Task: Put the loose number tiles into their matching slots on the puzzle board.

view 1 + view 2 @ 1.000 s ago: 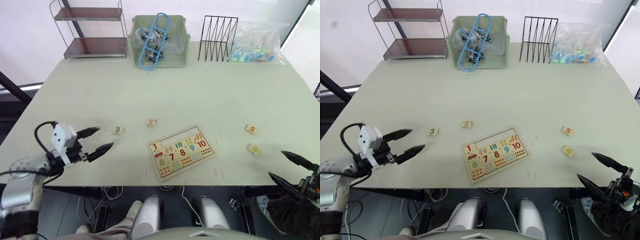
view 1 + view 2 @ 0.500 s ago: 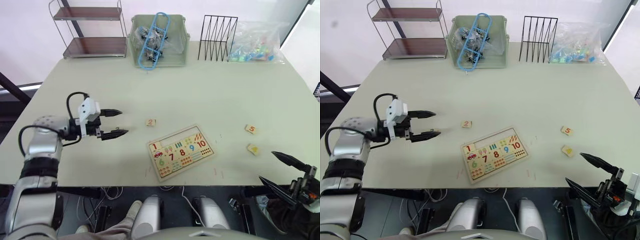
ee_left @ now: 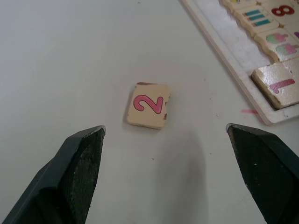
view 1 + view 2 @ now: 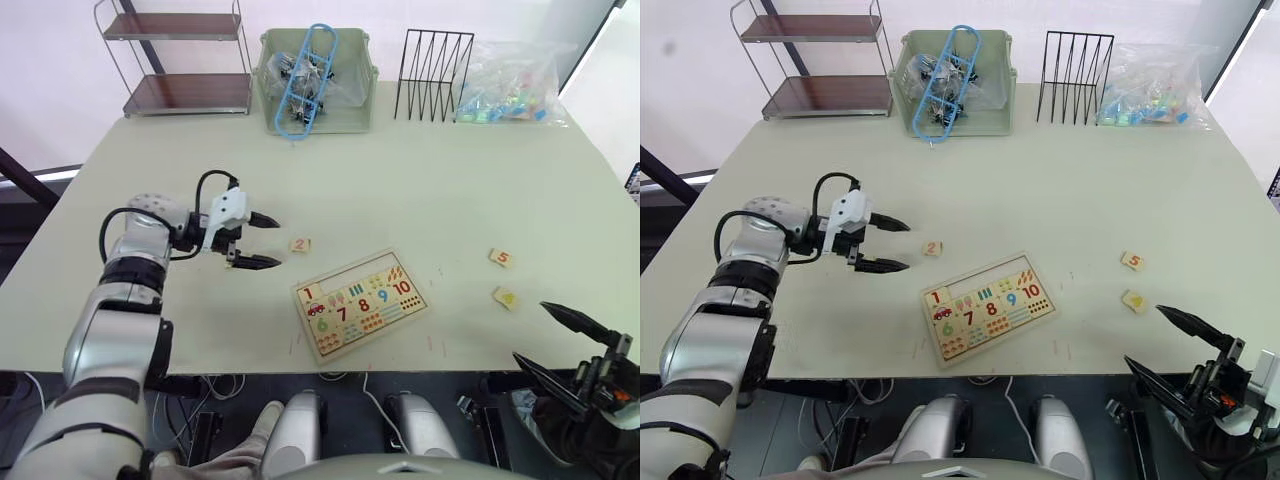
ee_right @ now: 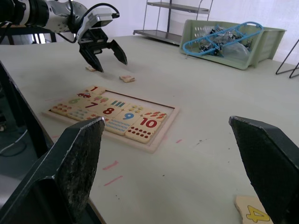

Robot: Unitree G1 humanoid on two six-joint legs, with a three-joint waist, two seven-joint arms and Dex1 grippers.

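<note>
One small square light-wood tile printed with a pink numeral 2 (image 3: 148, 104) lies flat on the pale table (image 4: 420, 190), just ahead of the left gripper (image 4: 262, 240), whose two black fingers are spread wide with nothing between them. Rectangular light-wood puzzle board (image 4: 362, 303) lies near, beyond the tile. Left arm is clearly nearer; right gripper (image 4: 555, 340), likewise spread and empty, hangs well apart at the table's near edge.
</note>
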